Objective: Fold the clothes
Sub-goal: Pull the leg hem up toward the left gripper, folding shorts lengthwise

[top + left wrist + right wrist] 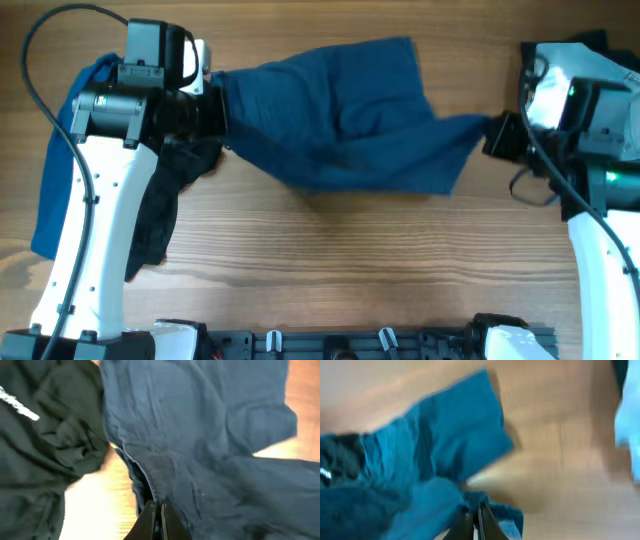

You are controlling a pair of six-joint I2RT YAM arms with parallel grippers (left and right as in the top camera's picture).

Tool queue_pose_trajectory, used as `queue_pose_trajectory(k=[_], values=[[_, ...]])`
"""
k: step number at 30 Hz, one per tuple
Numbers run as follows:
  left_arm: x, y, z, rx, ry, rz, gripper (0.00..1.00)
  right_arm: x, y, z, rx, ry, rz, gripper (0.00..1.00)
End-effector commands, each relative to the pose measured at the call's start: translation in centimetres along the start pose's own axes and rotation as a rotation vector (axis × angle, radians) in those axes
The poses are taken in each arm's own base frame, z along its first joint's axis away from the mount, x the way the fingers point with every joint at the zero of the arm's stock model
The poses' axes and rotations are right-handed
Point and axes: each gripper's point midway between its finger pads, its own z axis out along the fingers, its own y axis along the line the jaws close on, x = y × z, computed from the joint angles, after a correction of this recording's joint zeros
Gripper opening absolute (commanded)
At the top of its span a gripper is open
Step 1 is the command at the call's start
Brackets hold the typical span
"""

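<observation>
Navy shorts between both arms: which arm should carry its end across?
Probably right: its jaws pinch the navy shorts by a corner over bare table; the left crowds the black top.

One pair of navy shorts (340, 120), one black top (165, 205), one royal-blue garment (50, 200) — one wooden table (350, 275).

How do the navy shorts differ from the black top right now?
The navy shorts are stretched between the left gripper and right gripper, both shut on them; the black top lies crumpled and unheld. The shorts are plain blue; the top is black with a small white mark. Both are soft, wrinkled fabric.
</observation>
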Motion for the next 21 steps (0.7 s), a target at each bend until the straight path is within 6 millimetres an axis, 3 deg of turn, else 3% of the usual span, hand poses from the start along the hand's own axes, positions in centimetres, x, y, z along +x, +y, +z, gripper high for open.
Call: queue_pose_trajectory(k=[1,7,12,21], values=[[-0.9,2.0,1.0,-0.117,-0.027,-0.062,0.04,-2.9,0.1,2.3,-0.042,-0.061,-0.072,0.04],[-2.2,3.9,3.5,-0.225,-0.041,-0.106,0.04,-6.6,0.9,8.0,-0.170,-0.150,-0.119,0.04],[-3.1,4.9,6.8,-0.272,-0.034,-0.141,0.04,-7.8,0.2,12.1,-0.189,-0.184,-0.104,0.04],[-5.9,6.6,11.3,-0.326,-0.101,-0.193,0.04,-8.9,-1.0,15.8,-0.175,-0.248,-0.130,0.04]])
